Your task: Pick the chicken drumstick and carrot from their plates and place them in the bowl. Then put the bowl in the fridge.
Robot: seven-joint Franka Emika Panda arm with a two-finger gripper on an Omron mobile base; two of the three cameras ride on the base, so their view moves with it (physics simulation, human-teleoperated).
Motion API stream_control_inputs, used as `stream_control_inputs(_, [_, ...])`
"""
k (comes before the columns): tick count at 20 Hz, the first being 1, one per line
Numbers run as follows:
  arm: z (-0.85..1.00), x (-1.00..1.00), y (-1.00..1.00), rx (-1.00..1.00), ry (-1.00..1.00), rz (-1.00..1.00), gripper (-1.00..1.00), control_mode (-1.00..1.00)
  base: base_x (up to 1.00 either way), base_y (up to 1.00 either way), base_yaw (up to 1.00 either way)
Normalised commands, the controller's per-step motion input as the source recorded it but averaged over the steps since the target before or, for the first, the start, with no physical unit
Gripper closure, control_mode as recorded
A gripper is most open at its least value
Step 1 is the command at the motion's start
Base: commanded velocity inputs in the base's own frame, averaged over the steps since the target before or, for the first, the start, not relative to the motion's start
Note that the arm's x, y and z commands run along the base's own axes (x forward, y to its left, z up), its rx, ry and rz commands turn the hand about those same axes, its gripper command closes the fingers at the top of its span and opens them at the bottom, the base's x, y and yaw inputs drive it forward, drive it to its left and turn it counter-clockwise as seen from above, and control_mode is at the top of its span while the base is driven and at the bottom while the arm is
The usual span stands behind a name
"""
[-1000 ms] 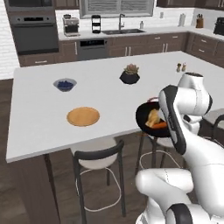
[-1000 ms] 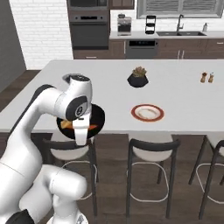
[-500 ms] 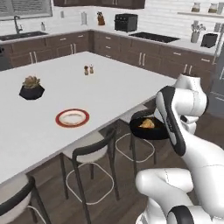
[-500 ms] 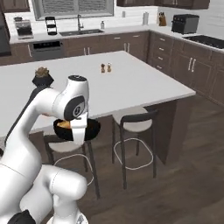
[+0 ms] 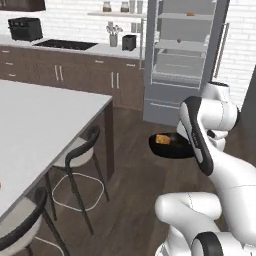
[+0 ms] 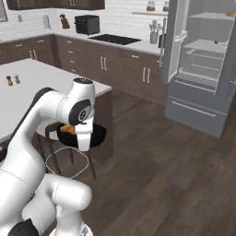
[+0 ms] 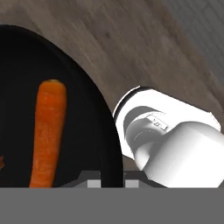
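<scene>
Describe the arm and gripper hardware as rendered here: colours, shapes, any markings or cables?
The arm is glossy white, built of rounded tubular links with dark bands at the joints and a dark round cap bearing a small pale mark on one joint. No loose cables show. The gripper ends in two small dark finger tips, seen in the hand view; its body is white.

Glossy white rounded arm segments with dark grey joint bands and a circular dark cap.

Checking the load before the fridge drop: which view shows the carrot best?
Hand view: the carrot lies full length in the black bowl, close up. The left base view gives just the chicken in the bowl; the right base view likewise.
</scene>
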Motion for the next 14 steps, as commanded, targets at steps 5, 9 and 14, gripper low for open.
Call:
stream_control_inputs(5, [0.00, 0.00, 0.00, 0.00, 0.00, 0.00, 1.00, 1.00, 0.91, -0.14, -0.52])
stream_control_inputs(9, [0.00, 0.00, 0.00, 0.00, 0.00, 0.00, 1.00, 1.00, 1.00, 0.00, -0.39])
stream_control_inputs(14, [0.00, 0.00, 0.00, 0.00, 0.00, 0.00, 1.00, 1.00, 1.00, 0.04, -0.27])
